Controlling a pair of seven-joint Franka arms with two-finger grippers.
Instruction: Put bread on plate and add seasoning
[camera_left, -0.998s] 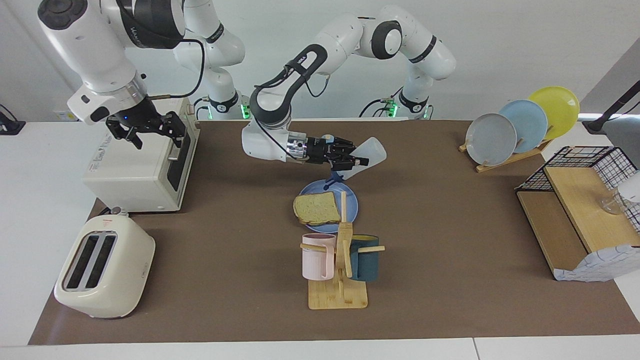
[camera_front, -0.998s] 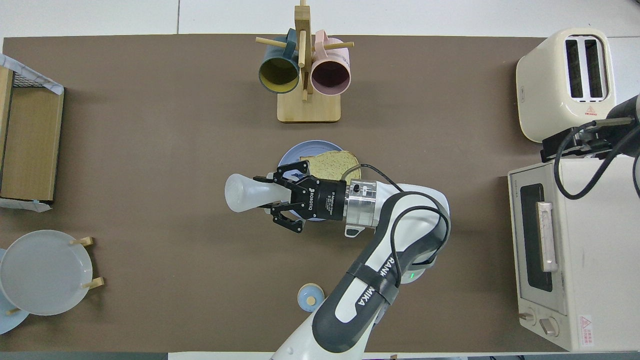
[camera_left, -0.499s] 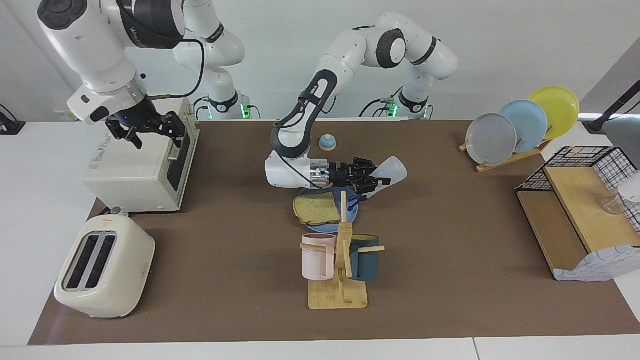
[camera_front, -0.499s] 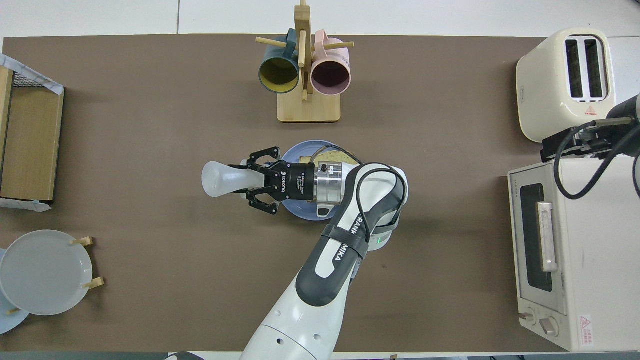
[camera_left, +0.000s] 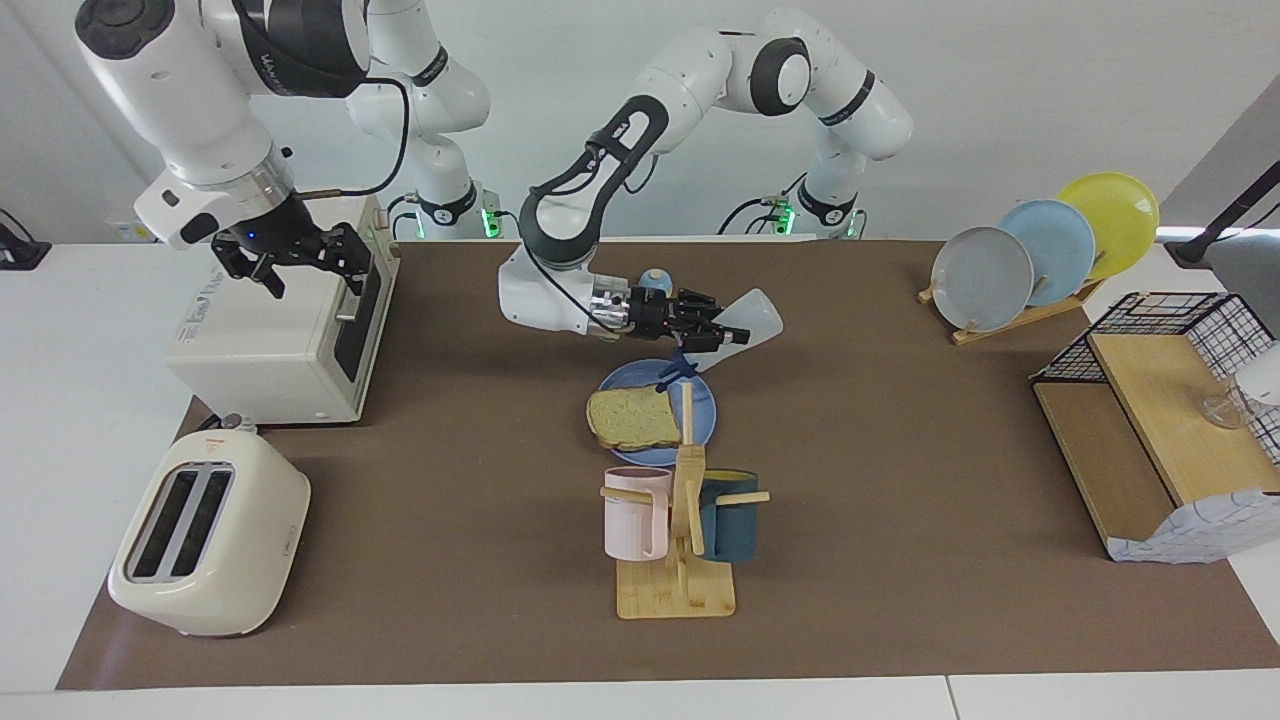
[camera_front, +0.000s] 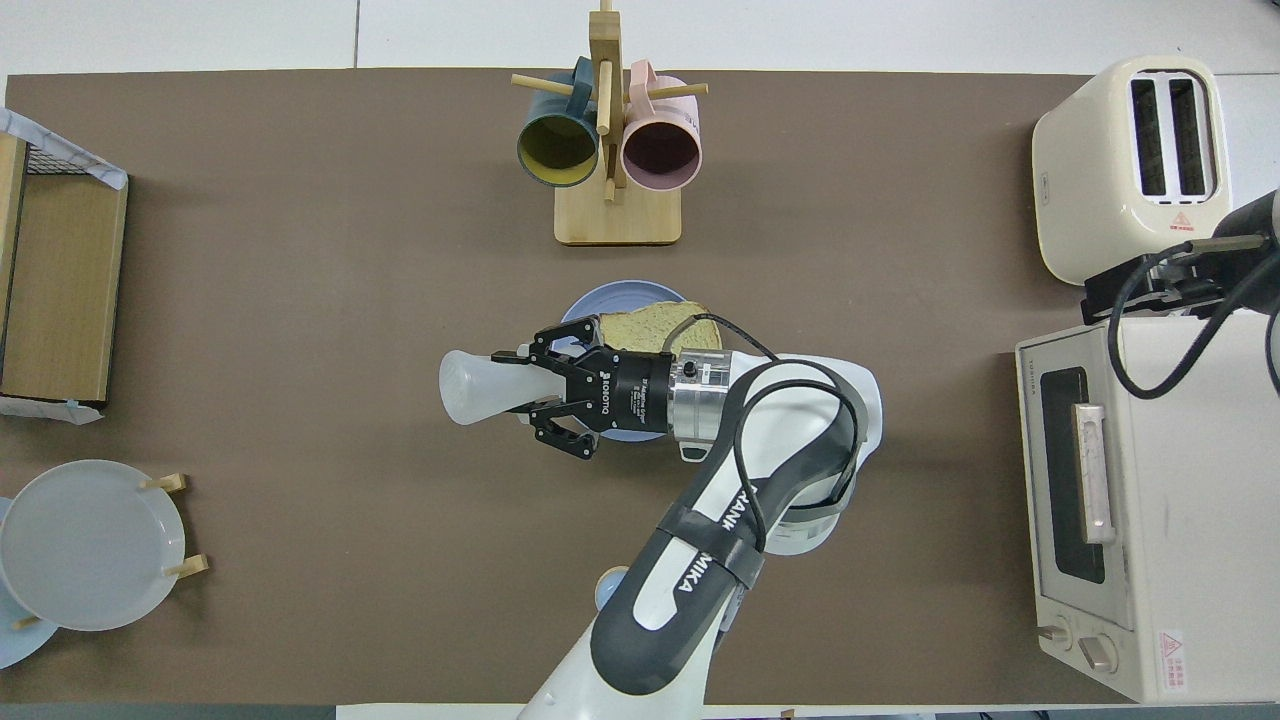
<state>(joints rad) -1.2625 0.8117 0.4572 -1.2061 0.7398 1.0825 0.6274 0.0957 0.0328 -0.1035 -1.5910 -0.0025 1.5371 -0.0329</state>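
With the left arm reaching in over the middle of the desk, you see its left end effector clamped on the seasoning, a translucent white bottle held tilted in the air with its base raised toward the left arm's end of the desk and its dark cap end angled down. In the overhead view the same left end effector overlaps the rim of the plate, and the seasoning extends out past that rim. In the facing view the bottle is clear of the plate; the cap hangs above the plate's edge nearer the robots.

The bread lies flat on the plate, covering the part toward the right arm's end of the desk and overhanging the rim slightly there. In the overhead view the bread is partly hidden by the left wrist.

A wooden mug rack carrying 2 mugs stands just beside the plate, farther from the robots. A small blue-topped bell sits nearer the robots than the plate.

The right arm waits: its right end effector hangs with fingers spread, holding nothing, over the toaster oven
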